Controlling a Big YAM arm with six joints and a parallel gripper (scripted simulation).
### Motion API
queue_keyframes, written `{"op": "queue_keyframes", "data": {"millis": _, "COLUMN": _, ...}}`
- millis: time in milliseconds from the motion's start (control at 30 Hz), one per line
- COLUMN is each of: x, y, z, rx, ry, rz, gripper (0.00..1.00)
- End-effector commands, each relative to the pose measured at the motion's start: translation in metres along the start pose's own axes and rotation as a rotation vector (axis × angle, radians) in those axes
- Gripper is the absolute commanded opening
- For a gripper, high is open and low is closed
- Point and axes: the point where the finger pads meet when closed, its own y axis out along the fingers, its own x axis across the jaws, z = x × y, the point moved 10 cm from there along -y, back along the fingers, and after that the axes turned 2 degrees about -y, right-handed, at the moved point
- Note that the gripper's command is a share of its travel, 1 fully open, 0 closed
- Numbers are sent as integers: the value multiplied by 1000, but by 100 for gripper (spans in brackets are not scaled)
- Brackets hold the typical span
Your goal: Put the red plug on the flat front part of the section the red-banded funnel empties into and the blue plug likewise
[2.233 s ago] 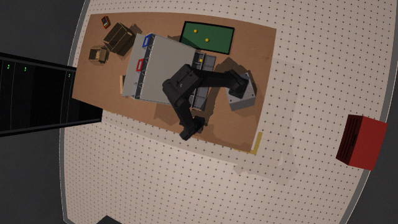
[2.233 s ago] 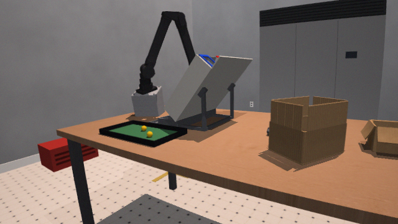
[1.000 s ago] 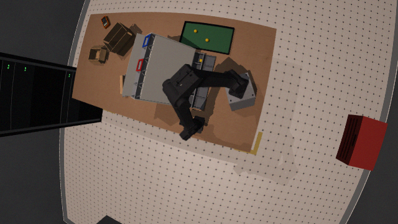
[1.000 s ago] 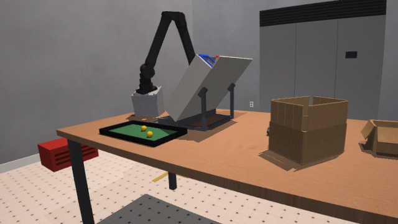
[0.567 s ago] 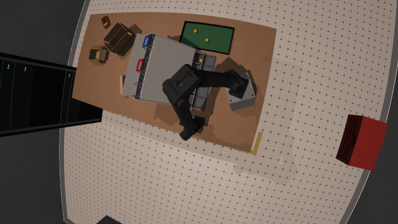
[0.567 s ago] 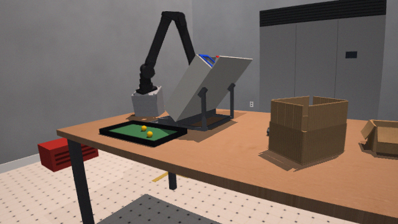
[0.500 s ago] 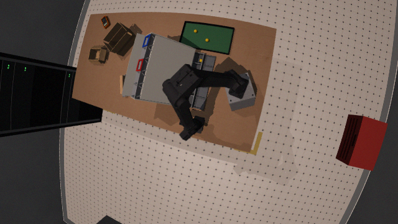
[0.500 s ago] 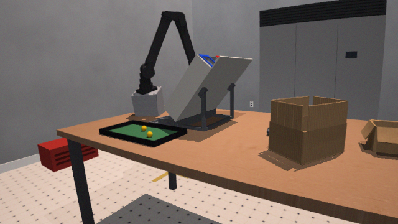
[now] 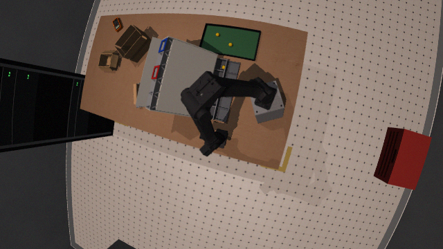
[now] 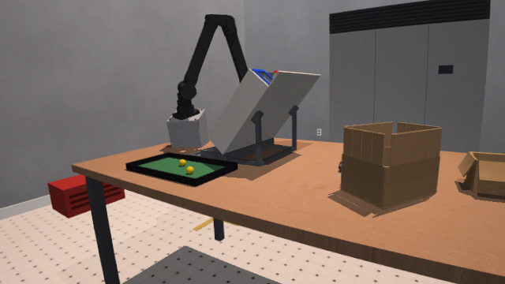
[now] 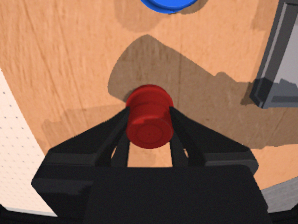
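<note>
"Where's the red plug [image 11: 149, 117]?"

"Between the fingertips of my pincer [image 11: 149, 113]; I'm pinching it from both sides."

"And the blue plug [image 11: 170, 4]?"

"Apart from the pincer, on the table [image 9: 249, 149] [image 10: 308, 185] [image 11: 60, 55]."

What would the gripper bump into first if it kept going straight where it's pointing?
Probably the tabletop, met by the red plug held in the gripper; how much gap remains beneath it is unclear.
</note>
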Motion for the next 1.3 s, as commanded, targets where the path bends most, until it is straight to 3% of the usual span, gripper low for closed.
{"op": "queue_keyframes", "data": {"millis": 0, "x": 3, "y": -11, "z": -5, "rx": -14, "ry": 2, "rz": -17, "gripper": 0}}
{"op": "queue_keyframes", "data": {"millis": 600, "x": 4, "y": -37, "z": 0, "rx": -13, "ry": 0, "rz": -17, "gripper": 0}}
{"op": "queue_keyframes", "data": {"millis": 1033, "x": 5, "y": -42, "z": 0, "rx": -14, "ry": 1, "rz": -19, "gripper": 0}}
{"op": "queue_keyframes", "data": {"millis": 1267, "x": 10, "y": -58, "z": -4, "rx": -22, "ry": 4, "rz": -30, "gripper": 0}}
